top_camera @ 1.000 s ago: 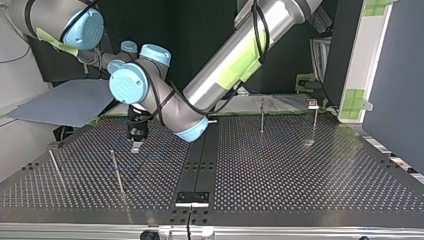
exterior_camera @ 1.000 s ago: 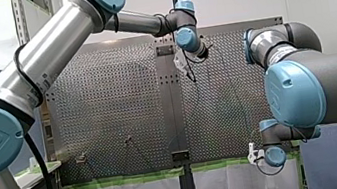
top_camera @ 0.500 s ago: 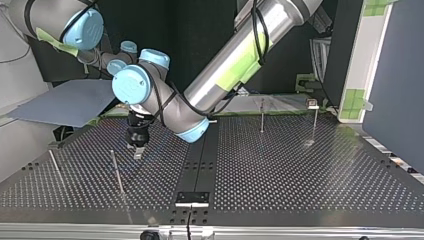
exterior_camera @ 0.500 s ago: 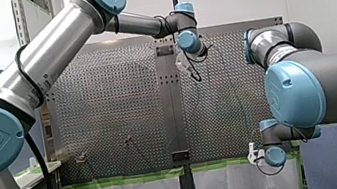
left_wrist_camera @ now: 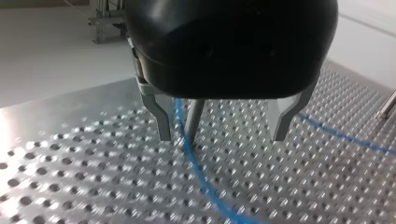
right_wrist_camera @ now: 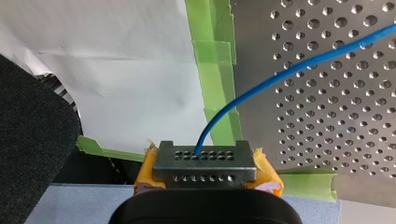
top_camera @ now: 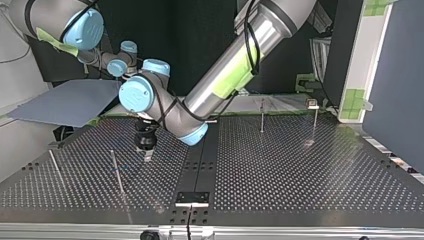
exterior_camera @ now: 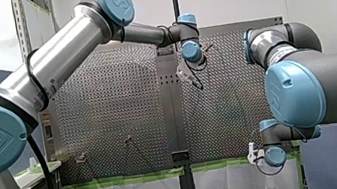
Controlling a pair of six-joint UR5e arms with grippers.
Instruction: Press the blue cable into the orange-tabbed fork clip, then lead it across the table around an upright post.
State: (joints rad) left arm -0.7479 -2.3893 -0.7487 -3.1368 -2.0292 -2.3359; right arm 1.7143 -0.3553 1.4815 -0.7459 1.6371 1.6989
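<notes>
The blue cable [right_wrist_camera: 280, 74] runs out over the perforated plate from my right gripper [right_wrist_camera: 204, 161], whose yellow-padded fingers are shut on it at the plate's taped edge. In the left wrist view my left gripper [left_wrist_camera: 221, 137] is black with metal fingers [left_wrist_camera: 162, 119] and stands open just above the plate. Between those fingers, close to one of them, rises an upright post [left_wrist_camera: 194, 116]. The blue cable [left_wrist_camera: 198, 165] curves past its foot and touches neither finger. From the front, my left gripper [exterior_camera: 188, 74] hangs over the plate's far middle and my right gripper [exterior_camera: 252, 153] sits at the near edge.
Several thin posts stand on the plate, among them one [top_camera: 116, 172] beside my left gripper [top_camera: 146, 156] and others [top_camera: 262, 115] [top_camera: 315, 120] at the top view's right. Green tape [right_wrist_camera: 212, 70] lines the plate's edge. A grey sheet [top_camera: 65, 102] lies beyond the plate.
My left gripper has moved rightward and nearer the camera in the top view, lower over the plate. My right arm has stayed still.
</notes>
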